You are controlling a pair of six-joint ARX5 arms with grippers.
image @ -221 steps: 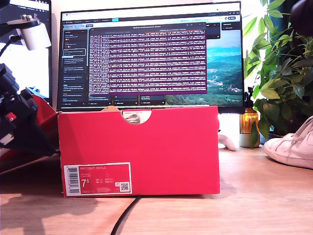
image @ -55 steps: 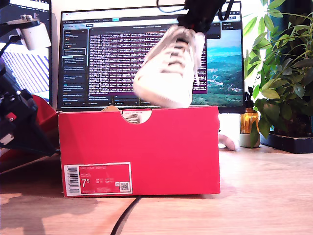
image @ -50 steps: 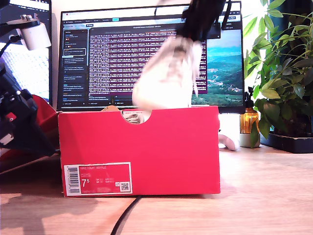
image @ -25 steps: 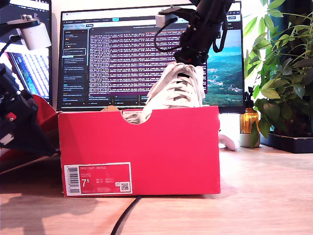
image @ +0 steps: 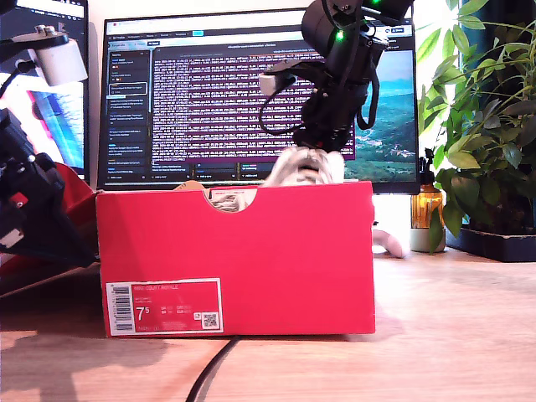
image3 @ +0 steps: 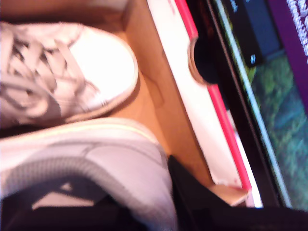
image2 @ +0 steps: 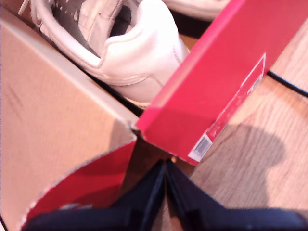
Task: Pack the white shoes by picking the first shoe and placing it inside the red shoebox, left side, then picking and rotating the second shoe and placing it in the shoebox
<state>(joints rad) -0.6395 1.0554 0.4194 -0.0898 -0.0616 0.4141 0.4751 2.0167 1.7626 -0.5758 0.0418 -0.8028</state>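
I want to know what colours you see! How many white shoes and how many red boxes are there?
White shoes: 2, one already lying in the box and one held at its heel by my second gripper
Red shoeboxes: 1
Total: 3

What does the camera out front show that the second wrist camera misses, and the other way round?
Only the exterior view shows the box's barcode label, the plant, and my second gripper from outside, lowering a shoe. Only the second wrist view shows the box's brown inside and the other shoe's toe already lying there. Both show the red box, the held shoe and the monitor.
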